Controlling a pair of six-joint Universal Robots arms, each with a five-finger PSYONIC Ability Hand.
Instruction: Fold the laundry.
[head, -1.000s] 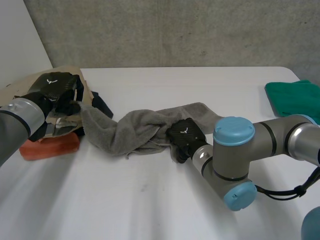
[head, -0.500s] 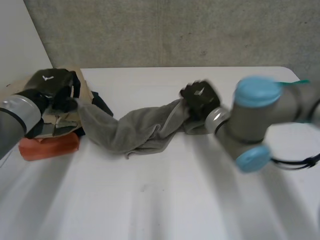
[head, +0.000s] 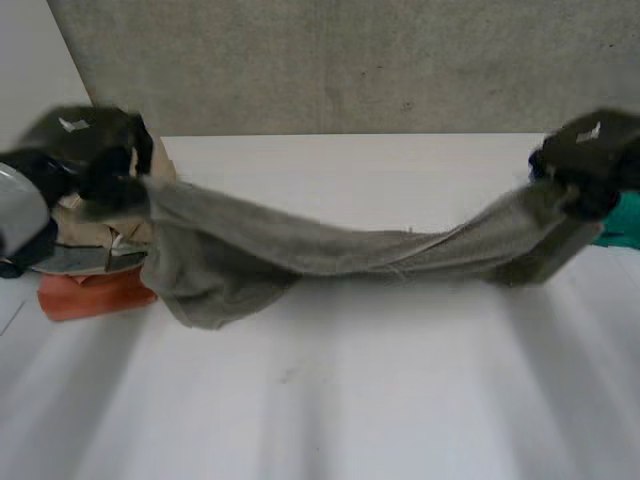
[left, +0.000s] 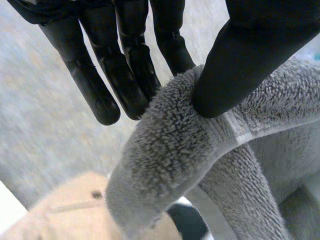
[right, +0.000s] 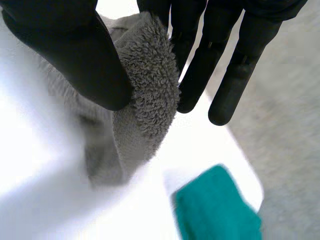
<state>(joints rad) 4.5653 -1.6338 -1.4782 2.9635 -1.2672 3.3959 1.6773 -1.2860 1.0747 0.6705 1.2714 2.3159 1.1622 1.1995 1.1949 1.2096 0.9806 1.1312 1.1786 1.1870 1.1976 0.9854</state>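
The right hand has swept from mid-table to the far right, drawing the grey towel out of its crumpled heap into a long band. It pinches one end between thumb and fingers. The left hand pinches the other end the same way, above the pile of clothes. The towel's long axis runs straight between the hands, sagging low over the table. Its left part hangs bunched, so spreading likely starts there.

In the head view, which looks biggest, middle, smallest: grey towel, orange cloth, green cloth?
Biggest: grey towel
Middle: orange cloth
Smallest: green cloth, unsure, since the right hand hides part of it.
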